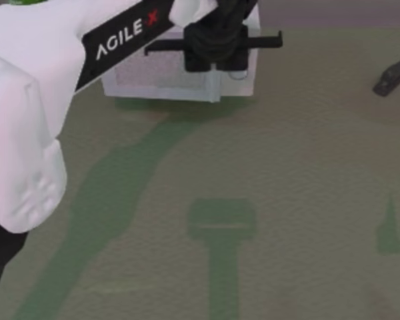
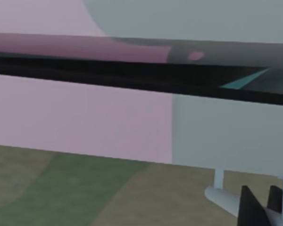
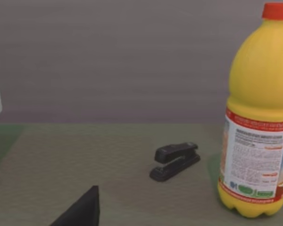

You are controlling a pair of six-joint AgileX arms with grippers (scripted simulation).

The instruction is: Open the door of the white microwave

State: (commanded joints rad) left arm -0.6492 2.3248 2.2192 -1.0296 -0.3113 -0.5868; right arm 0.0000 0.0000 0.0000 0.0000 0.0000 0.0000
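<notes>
The microwave (image 1: pixel 180 73) sits at the far edge of the table, left of the middle. Your left gripper (image 1: pixel 217 50) is right at its front, by the door (image 1: pixel 163 79). You cannot tell if its fingers are open or holding anything. The door is a stiff, light panel on a hinge, so it should swing, not bend. Take it by the thin handle (image 2: pixel 226 200) and pull gently in a curve. Your right gripper (image 3: pixel 82 212) waits far off, near a stapler (image 3: pixel 175 161) and a yellow bottle (image 3: pixel 259 113).

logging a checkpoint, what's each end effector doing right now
Left end effector: at the front of the small white boxy microwave; grip cannot be told.
Right end effector: barely in view, cannot be told.
</notes>
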